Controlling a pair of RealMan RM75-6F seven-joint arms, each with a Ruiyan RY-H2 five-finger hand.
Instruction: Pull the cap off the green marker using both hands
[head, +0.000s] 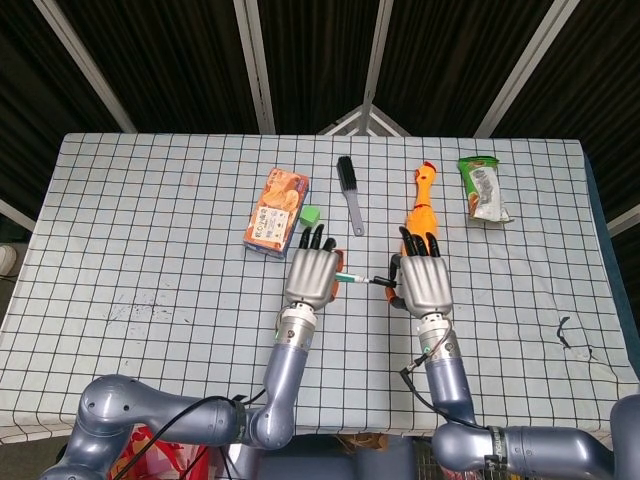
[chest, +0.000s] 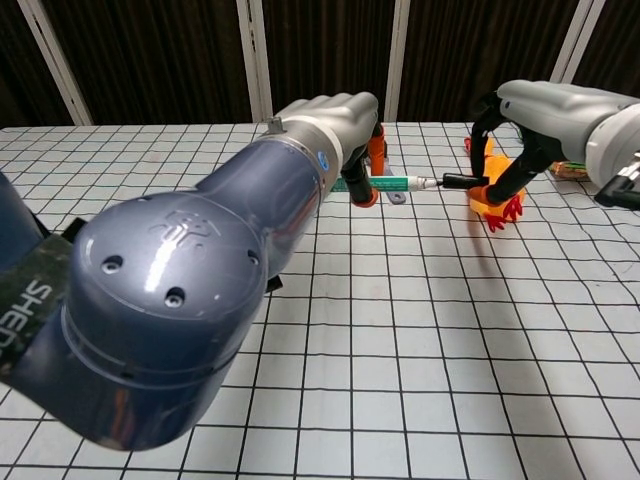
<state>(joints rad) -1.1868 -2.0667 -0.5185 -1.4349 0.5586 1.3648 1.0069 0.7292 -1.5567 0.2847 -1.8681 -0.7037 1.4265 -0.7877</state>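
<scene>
My left hand (chest: 335, 120) is gripping the marker (chest: 385, 183), my right hand (chest: 540, 115) pinching the freed cap (chest: 462, 181); loosening either pinch risks dropping it onto the worktop (chest: 400, 330).
</scene>
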